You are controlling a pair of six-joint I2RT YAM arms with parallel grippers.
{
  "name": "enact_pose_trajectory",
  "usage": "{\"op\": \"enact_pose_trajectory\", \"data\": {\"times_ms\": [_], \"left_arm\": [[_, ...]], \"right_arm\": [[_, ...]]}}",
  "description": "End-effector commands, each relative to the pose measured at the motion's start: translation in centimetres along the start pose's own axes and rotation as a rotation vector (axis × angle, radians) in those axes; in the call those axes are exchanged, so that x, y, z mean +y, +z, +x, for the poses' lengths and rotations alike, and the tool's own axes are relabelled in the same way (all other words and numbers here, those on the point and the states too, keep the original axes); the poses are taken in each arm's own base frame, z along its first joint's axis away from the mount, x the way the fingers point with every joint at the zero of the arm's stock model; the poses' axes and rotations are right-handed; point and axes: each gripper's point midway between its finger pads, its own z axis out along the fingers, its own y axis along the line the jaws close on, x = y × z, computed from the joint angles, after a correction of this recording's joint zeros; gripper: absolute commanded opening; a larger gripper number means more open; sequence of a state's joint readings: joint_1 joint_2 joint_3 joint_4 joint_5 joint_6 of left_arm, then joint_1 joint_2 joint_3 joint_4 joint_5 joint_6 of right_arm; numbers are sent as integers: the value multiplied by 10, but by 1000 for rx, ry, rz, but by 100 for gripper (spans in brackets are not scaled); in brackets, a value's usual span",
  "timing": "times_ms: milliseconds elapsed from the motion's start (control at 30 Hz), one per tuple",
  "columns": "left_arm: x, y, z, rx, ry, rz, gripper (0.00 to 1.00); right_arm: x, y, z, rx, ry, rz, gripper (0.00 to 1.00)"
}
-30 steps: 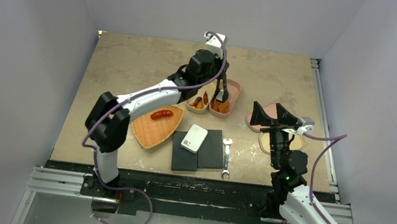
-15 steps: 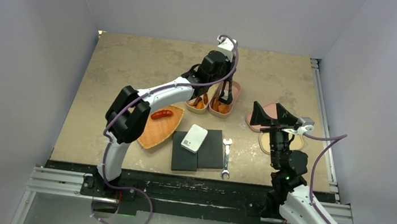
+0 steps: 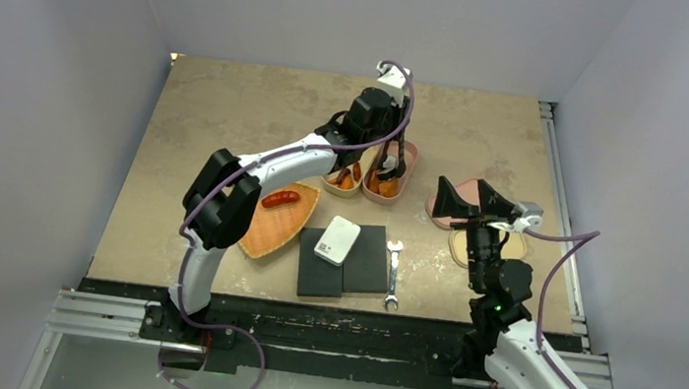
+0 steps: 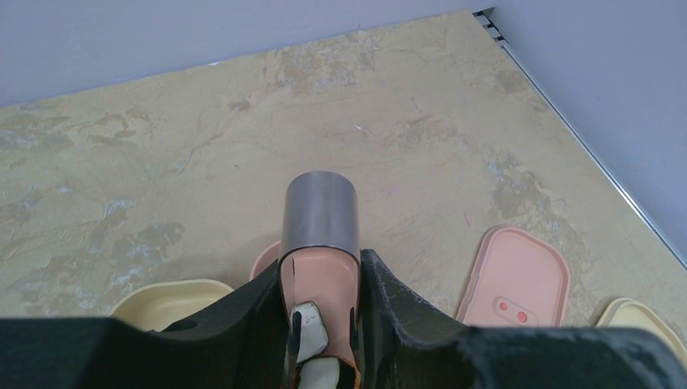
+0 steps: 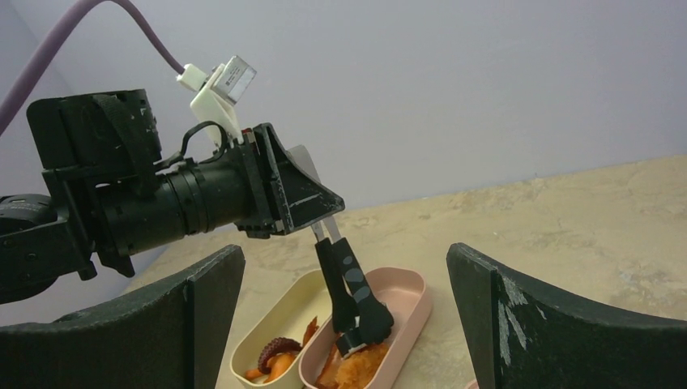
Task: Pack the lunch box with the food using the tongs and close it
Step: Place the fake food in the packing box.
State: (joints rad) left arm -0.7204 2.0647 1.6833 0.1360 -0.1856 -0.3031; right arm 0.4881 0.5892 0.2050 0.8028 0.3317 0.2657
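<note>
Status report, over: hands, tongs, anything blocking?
Left hand shut on slim dark metal tongs, tips down in pink lunch box tray at orange food pieces. Right hand open, empty. Pink lid off, aside.

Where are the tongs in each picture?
Top view: the tongs are near the middle at the back, hanging from the left hand, tips in the pink tray.
Left wrist view: bottom middle, seen end-on; the shiny metal bend sits between the hand's fingers.
Right wrist view: low in the middle, black tips down in the tray.
Shared landmark: the pink tray, right by the tongs every time.
</note>
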Motion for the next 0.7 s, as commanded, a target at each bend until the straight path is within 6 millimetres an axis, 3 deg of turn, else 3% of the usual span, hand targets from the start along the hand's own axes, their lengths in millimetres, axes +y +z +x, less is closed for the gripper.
{"op": "enact_pose_trajectory", "data": {"times_ms": [0, 200, 500, 667], "left_arm": [[-8, -15, -54, -123, -9, 19, 32], [-8, -31, -79, -188, -18, 15, 30], [0, -85, -130, -301, -17, -17, 27], [17, -119, -129, -296, 1, -71, 27]], "right_arm": [[1, 3, -10, -39, 16, 5, 99], [0, 2, -10, -38, 14, 7, 99], [0, 3, -9, -37, 15, 8, 99], [0, 2, -9, -38, 16, 8, 99]]}}
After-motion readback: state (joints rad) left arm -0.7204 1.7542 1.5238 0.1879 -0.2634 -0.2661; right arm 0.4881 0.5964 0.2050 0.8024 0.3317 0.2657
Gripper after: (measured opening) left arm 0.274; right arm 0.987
